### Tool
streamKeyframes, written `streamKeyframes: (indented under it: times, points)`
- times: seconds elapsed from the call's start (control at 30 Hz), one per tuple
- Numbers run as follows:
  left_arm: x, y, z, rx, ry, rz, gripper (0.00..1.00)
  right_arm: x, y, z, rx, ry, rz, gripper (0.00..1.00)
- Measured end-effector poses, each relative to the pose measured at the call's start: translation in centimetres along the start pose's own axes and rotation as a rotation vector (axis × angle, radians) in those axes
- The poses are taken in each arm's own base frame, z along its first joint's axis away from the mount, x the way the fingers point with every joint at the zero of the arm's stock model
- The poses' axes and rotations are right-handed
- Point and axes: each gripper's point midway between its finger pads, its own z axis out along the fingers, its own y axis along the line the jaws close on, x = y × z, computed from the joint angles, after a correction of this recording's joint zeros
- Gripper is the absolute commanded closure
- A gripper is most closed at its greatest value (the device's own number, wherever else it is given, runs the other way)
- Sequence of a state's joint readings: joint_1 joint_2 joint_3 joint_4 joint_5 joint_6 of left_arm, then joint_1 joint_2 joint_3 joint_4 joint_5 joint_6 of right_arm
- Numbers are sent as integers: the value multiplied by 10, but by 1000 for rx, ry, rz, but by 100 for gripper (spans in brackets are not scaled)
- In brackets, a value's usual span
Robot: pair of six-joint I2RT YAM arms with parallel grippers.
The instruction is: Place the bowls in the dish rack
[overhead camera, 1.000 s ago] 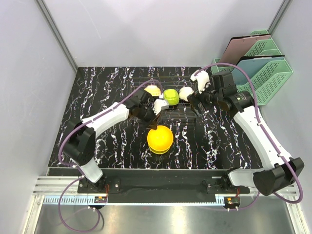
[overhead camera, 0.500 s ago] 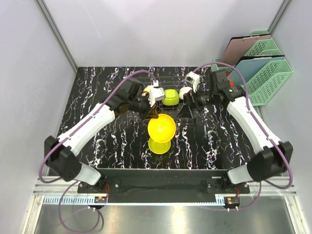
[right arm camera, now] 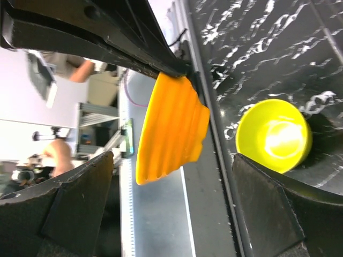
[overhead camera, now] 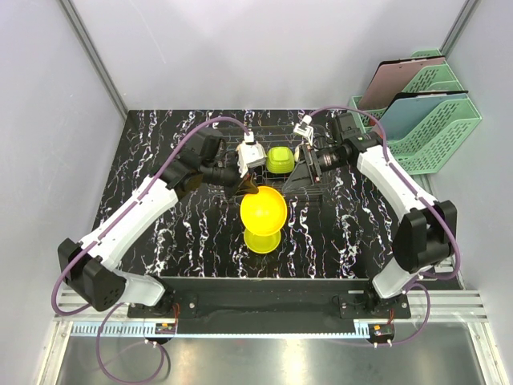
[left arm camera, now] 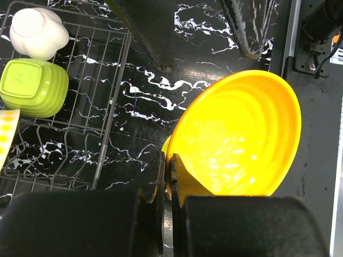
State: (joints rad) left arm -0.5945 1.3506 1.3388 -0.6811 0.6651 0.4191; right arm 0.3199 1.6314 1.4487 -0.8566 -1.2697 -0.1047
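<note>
MID-LOAD: Above the middle of the black marbled bench point(overhead camera: 160, 144), the left pincer point(left arm camera: 170, 179) grips an orange bowl point(left arm camera: 236, 139) by a narrow bite on its rim. The bowl is tilted and hangs clear of the surface, just on the near side of the dish rack point(left arm camera: 86, 75). The rack sits toward the far edge, about midway along it. It already carries a white bowl point(left arm camera: 37, 33), a lime green bowl point(left arm camera: 33, 88) and a patterned bowl point(left arm camera: 5, 140) that the wrist view cuts off. One yellow bowl point(overhead camera: 262, 241) waits on the bench under the lifted one, toward the near edge. The right pincer point(overhead camera: 298, 175) is spread wide and holds nothing, poised by the right end of the rack.

Trouble, if it comes, would likely start at that rim. So little plastic sits between the fingers, and the bowl's weight hangs out to one side. A quick swing toward the rack could let it twist or slip free and drop onto the yellow bowl below. A low approach could catch the rack's near wire and shove the light frame toward the far edge, or bump the green bowl. The two arms are close together over the rack, so a reach by the right one risks a clash.
</note>
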Motion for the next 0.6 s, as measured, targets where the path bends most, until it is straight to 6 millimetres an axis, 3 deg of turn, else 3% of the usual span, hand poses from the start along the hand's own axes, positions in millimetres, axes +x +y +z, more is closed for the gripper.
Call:
streamKeyframes:
  times: [0.23, 0.6]
  points:
    - [0, 0, 0, 1, 1, -1, 100, 4, 5, 7, -65, 15, 39, 0]
    - [-1, 1, 0, -4, -1, 1, 100, 27, 5, 42, -114, 122, 78, 0]
